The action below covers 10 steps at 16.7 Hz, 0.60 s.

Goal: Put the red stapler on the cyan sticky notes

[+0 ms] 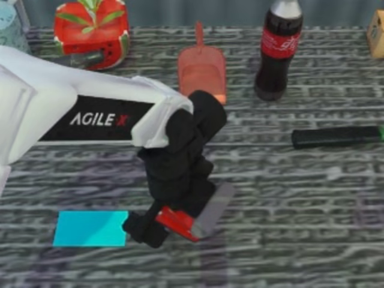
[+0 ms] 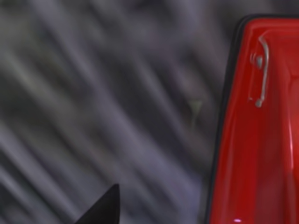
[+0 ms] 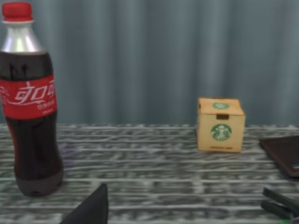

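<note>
My left gripper (image 1: 157, 223) is open around the red stapler (image 1: 177, 222), which rests on the table with its pale metal strip (image 1: 213, 207) turned up and to the right. The cyan sticky notes (image 1: 90, 228) lie flat at the front left, just left of the gripper and apart from the stapler. In the left wrist view the stapler (image 2: 261, 130) fills one side, with one dark fingertip (image 2: 105, 210) beside it. My right arm is out of the top view; its wrist view shows one dark fingertip (image 3: 96, 207) with nothing held.
At the back stand a strawberry-patterned box (image 1: 91, 30), a salmon-pink scoop (image 1: 202, 67), a cola bottle (image 1: 277, 48) and a small tan box (image 1: 377, 33). A black marker (image 1: 336, 137) lies at the right. A dark wallet (image 3: 285, 154) shows in the right wrist view.
</note>
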### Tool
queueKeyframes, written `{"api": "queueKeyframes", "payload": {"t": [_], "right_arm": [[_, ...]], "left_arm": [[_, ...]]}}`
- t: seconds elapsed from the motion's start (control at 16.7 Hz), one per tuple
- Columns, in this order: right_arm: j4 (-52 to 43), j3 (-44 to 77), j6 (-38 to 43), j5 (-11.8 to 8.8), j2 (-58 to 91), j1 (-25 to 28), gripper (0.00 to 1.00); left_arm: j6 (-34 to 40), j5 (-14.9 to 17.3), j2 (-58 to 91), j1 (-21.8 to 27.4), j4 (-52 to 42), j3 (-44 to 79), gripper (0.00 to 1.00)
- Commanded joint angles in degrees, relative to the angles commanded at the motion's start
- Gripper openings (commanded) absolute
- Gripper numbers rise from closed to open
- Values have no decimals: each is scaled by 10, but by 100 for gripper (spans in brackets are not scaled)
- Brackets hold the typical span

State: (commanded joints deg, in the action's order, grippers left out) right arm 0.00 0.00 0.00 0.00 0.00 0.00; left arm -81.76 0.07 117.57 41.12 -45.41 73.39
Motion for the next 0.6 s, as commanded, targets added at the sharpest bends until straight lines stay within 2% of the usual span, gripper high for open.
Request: {"api": "queueKeyframes", "payload": {"t": [0.6], "right_arm": [[0,0,0,0,0,0,100]], "left_arm": [[0,0,0,0,0,0,2]]}}
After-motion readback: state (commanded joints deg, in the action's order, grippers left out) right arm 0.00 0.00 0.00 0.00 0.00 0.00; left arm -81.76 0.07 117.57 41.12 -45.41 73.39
